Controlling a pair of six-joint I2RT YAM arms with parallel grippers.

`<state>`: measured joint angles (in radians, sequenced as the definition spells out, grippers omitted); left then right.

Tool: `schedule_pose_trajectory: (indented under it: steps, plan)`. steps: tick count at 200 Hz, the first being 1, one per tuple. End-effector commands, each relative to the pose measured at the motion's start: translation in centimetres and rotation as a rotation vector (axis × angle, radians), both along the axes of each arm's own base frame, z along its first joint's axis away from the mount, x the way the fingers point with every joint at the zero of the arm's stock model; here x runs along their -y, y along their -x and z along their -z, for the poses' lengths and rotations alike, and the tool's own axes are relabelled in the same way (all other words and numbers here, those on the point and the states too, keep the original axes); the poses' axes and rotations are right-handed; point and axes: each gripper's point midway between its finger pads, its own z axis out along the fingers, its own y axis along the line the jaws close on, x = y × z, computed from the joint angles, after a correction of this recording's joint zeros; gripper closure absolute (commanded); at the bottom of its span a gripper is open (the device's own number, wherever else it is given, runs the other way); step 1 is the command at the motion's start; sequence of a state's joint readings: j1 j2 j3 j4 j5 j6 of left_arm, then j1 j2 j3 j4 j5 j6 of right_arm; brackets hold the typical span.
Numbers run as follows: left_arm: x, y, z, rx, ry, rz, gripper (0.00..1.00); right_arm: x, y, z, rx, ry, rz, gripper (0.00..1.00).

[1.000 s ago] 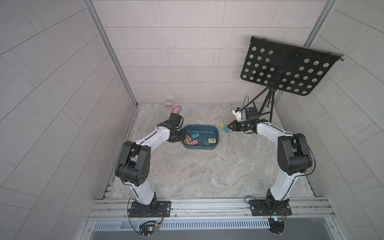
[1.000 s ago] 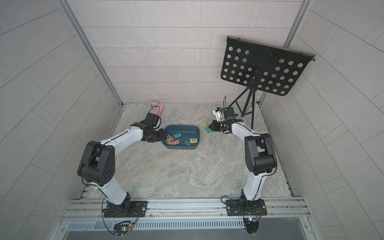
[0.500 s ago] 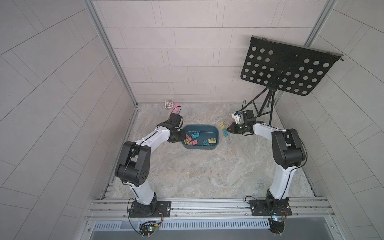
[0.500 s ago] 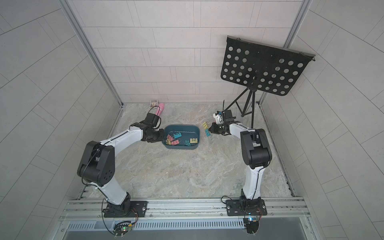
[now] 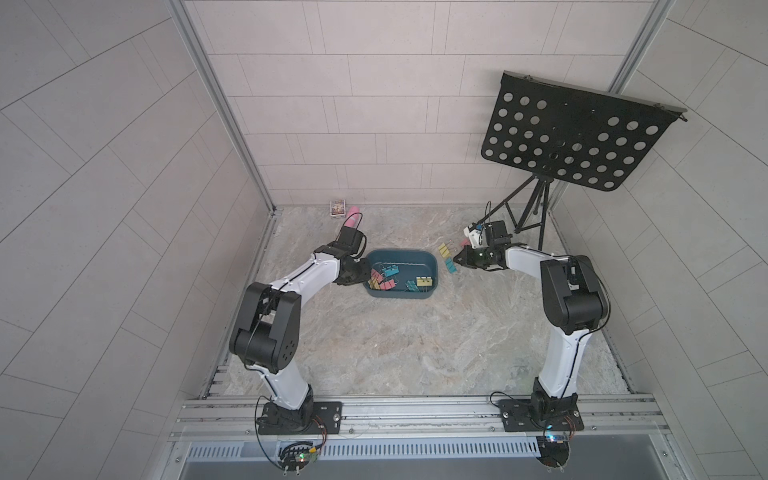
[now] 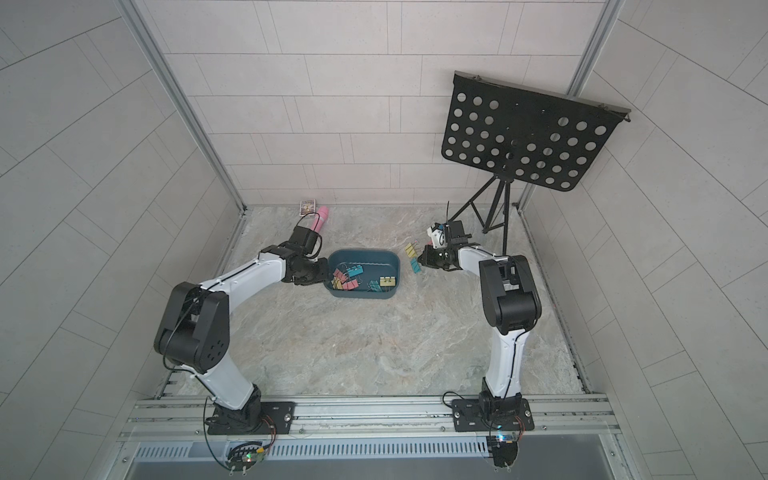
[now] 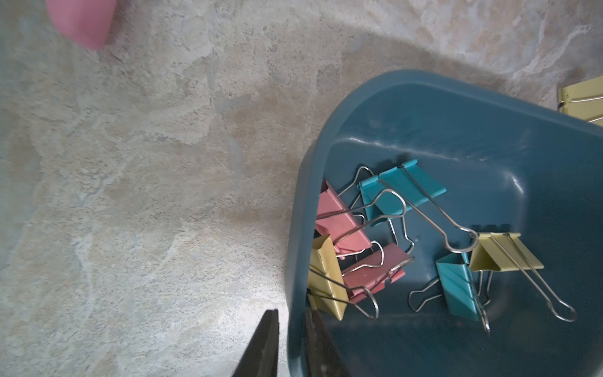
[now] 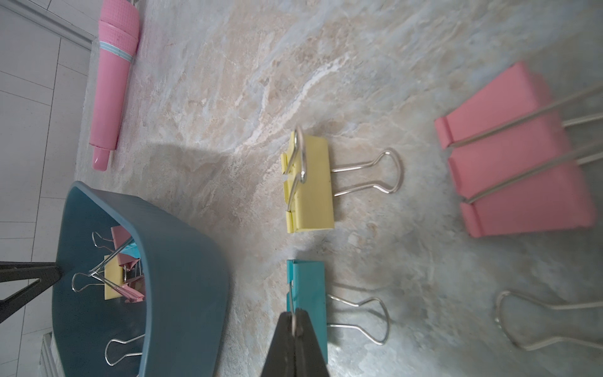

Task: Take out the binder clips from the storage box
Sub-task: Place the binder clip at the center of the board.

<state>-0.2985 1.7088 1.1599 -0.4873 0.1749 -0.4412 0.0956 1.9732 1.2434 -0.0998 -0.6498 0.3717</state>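
Withdrawing while the right tool [image 8: 295,320] is clamping shut on the upturned wire handle of the teal clip [image 8: 308,287] is risking dragging that clip across the desk [image 8: 228,81] into the yellow clip [image 8: 311,192] just beside it. The left tool [image 7: 291,315], pinching narrowly on the rim of the storage box [image 7: 424,98], is risking tipping the box if it is rising. Several binder clips [image 7: 375,235] are lying inside the box, close to the left tool, with wire loops interlocking, so lifting one is likely pulling neighbours along; a few are lying outside on the desk around the right tool
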Motion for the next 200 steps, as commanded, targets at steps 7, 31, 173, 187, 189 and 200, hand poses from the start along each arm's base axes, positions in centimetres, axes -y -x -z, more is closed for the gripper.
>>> schedule_pose_trajectory:
  steps: [7,31,173,187,189,200]
  plan:
    - [-0.6,0.4,-0.7,0.008,-0.006,-0.014,0.76,0.4,-0.4,0.6,-0.012,-0.006,0.015,1.0]
    - [-0.6,0.4,-0.7,0.008,-0.007,-0.014,0.76,0.5,-0.3,0.8,-0.021,-0.016,0.016,0.95]
    - [-0.5,-0.4,-0.3,-0.003,-0.01,-0.008,0.76,2.1,0.8,-4.2,0.052,0.032,0.026,0.65]
    - [-0.4,-0.5,-0.3,-0.002,-0.009,-0.006,0.76,2.2,1.2,-5.3,0.064,0.05,0.013,0.65]
    - [-0.4,-0.5,-0.3,-0.003,-0.01,-0.006,0.76,2.2,1.3,-5.5,0.069,0.052,0.013,0.65]
    - [-0.4,-0.6,-0.3,-0.003,-0.011,-0.006,0.76,2.3,1.6,-6.6,0.085,0.069,0.007,0.65]
